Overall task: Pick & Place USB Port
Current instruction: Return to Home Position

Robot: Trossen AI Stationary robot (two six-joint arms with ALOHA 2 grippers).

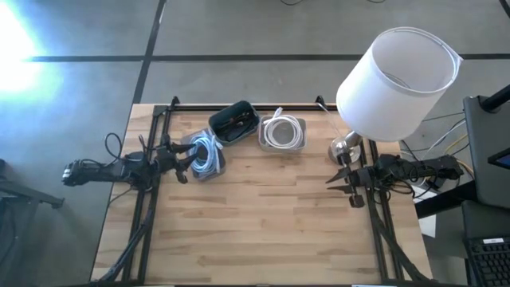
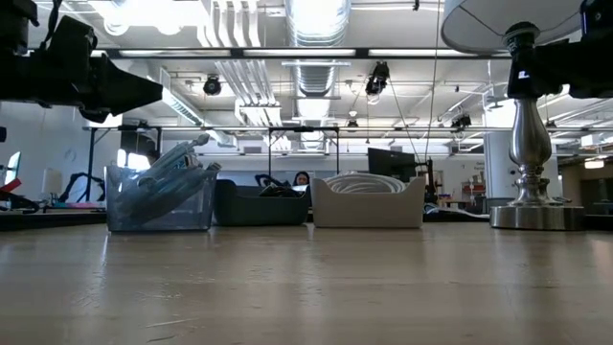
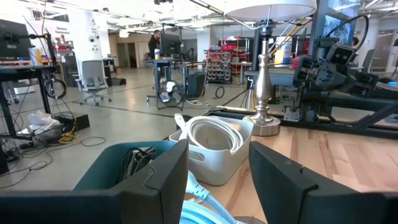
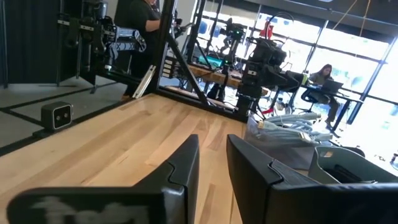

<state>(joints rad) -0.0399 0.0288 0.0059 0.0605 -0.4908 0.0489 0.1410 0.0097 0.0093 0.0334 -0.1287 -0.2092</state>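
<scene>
Three small bins stand in a row near the table's far edge. A clear bin point(image 1: 205, 156) point(image 2: 158, 196) holds blue and white cables point(image 3: 200, 198). A dark bin point(image 1: 233, 121) point(image 3: 121, 163) holds dark cables. A pale bin point(image 1: 281, 132) point(image 3: 214, 148) holds a coiled white cable. My left gripper point(image 1: 183, 165) point(image 3: 217, 180) is open and hovers at the clear bin's left side, above its rim, pointing toward the right. My right gripper point(image 1: 341, 183) point(image 4: 212, 167) is open, held above the table near the right edge and pointing left. Neither touches anything.
A lamp with a white shade point(image 1: 398, 72) stands on its metal base point(image 1: 344, 147) point(image 2: 534, 213) at the table's far right, close to my right arm. The near half of the wooden table point(image 1: 263, 231) is bare boards. People sit and stand in the room beyond.
</scene>
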